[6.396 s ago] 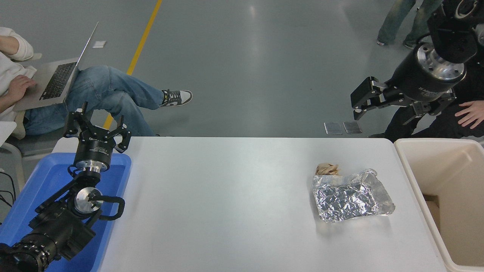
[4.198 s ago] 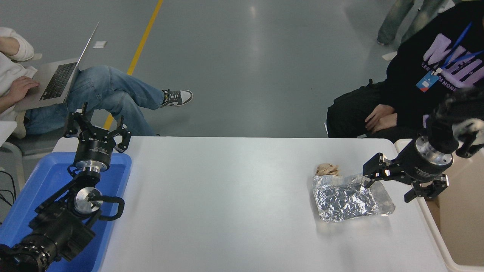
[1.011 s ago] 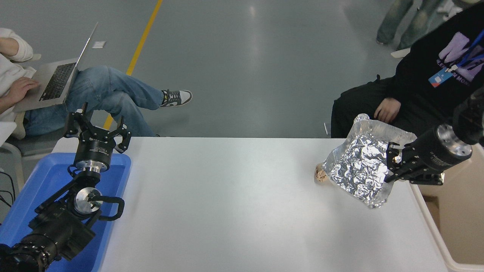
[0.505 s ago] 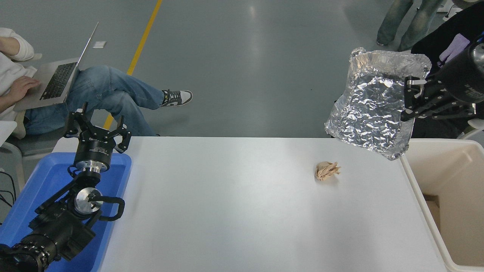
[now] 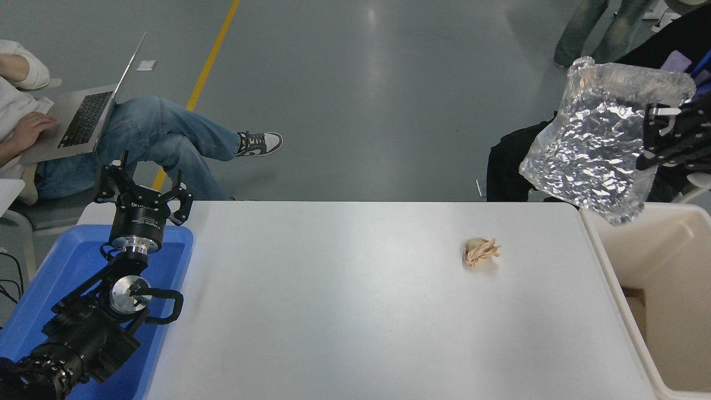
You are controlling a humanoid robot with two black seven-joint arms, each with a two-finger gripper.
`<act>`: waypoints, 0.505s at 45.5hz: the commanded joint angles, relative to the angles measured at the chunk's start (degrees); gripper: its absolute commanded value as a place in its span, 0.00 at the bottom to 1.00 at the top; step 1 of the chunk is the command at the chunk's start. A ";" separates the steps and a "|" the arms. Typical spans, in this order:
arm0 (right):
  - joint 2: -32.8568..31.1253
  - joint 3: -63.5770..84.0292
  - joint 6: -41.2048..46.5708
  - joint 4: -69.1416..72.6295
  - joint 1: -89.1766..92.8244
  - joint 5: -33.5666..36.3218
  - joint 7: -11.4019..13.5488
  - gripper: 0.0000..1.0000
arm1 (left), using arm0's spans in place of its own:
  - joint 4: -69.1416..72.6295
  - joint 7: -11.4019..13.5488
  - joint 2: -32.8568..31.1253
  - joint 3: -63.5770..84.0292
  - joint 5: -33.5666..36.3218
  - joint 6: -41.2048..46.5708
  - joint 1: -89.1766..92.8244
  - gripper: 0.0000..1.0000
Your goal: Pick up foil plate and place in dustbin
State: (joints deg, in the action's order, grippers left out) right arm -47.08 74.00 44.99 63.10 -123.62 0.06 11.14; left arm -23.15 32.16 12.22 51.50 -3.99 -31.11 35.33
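Foil plate (image 5: 597, 147) (wrinkled, shiny silver) hangs tilted from right tool (image 5: 655, 136).

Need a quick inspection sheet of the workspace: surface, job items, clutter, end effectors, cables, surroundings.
Surface: white table, mostly bare.
Job's things: foil plate held in the air, tilted, its lower corner over the far-left corner of the dustbin; dustbin stands at the table's right end.
Clutter: tan paper wad on the table.
End effectors: right end effector shut on the plate's right edge; left end effector open, parked over the blue tray.
Cables: thin black cables at the left edge.
Surroundings: seated person with laptop far left; other people at top right.
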 commanded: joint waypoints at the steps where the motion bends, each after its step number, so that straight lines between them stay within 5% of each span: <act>1: -7.06 -4.99 0.01 -10.53 15.41 0.12 -0.15 0.00 | 0.03 0.01 0.00 0.01 -0.05 0.00 0.00 0.99; 23: -2.14 -21.70 -27.40 -25.30 50.05 0.03 -0.24 0.00 | 0.03 0.01 0.00 0.09 -0.05 0.00 0.00 0.99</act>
State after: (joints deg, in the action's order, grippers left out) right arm -51.99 58.19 29.36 44.18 -88.55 0.06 10.97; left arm -23.18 32.17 12.22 51.56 -4.01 -31.11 35.34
